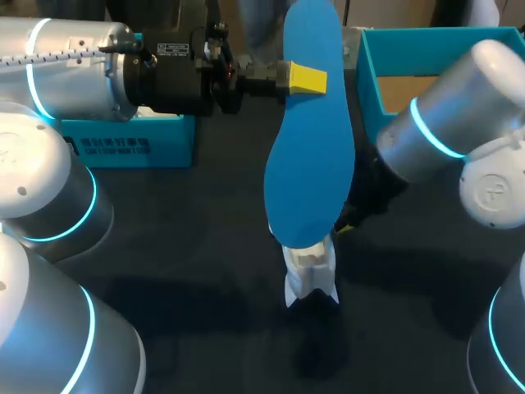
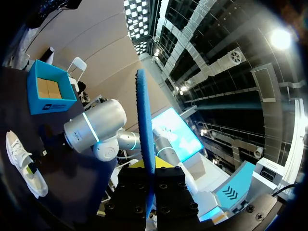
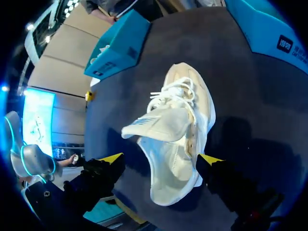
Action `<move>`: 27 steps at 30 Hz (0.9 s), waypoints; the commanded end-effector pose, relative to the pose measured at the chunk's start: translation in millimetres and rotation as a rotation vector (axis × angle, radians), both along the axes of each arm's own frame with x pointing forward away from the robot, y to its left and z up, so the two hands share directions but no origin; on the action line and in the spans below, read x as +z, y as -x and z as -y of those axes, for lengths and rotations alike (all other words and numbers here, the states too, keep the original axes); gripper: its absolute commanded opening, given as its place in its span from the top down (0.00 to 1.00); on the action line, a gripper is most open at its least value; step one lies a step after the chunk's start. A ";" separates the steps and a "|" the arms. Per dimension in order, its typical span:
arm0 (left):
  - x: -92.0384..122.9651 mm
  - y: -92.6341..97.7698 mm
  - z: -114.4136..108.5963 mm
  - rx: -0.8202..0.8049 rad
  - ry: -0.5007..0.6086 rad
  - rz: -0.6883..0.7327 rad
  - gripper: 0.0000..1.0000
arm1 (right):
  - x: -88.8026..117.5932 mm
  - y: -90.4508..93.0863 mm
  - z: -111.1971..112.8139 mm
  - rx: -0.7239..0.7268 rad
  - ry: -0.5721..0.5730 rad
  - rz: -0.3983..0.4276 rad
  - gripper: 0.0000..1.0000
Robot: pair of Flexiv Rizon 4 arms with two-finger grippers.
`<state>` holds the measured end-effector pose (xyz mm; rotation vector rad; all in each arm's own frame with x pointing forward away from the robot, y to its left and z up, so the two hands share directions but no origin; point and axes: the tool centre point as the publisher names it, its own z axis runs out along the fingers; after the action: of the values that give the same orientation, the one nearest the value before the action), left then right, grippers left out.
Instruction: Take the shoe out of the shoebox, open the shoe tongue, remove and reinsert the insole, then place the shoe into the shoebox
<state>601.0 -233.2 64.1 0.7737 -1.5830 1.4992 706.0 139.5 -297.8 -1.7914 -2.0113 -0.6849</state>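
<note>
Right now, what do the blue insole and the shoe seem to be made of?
Insole: probably foam with a matte blue face. It holds flat while gripped upright, and its thin edge looks grainy in the left wrist view. Shoe: apparently cream mesh or knit fabric with smoother synthetic panels, soft-looking and dull rather than glossy.

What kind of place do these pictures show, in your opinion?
Probably a robot test bench for shoe handling: a dark table, a left arm and a right arm over it, a white shoe, a blue shoebox.

Left gripper (image 1: 305, 78) sat upper middle, clamped on the insole (image 1: 310, 156); right gripper (image 3: 160, 161) hung with fingers spread wide.
</note>
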 end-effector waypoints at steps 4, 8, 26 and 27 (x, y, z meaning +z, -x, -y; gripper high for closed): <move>0.0 -0.2 0.6 0.000 0.000 0.000 1.00 | 28.6 9.8 19.5 0.010 -0.281 0.031 0.00; 0.0 -0.2 0.6 0.000 0.000 0.000 1.00 | 44.4 9.0 21.5 0.024 -0.378 0.048 0.00; 0.0 -0.2 0.6 0.000 0.000 0.000 1.00 | 69.0 8.7 23.3 0.053 -0.547 0.092 0.00; 0.0 -0.2 0.6 0.000 0.000 0.000 1.00 | 69.0 8.7 23.3 0.053 -0.547 0.092 0.00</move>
<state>601.0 -233.2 64.1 0.7737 -1.5830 1.4992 697.8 114.7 -229.4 -1.3923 -1.6903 -1.1834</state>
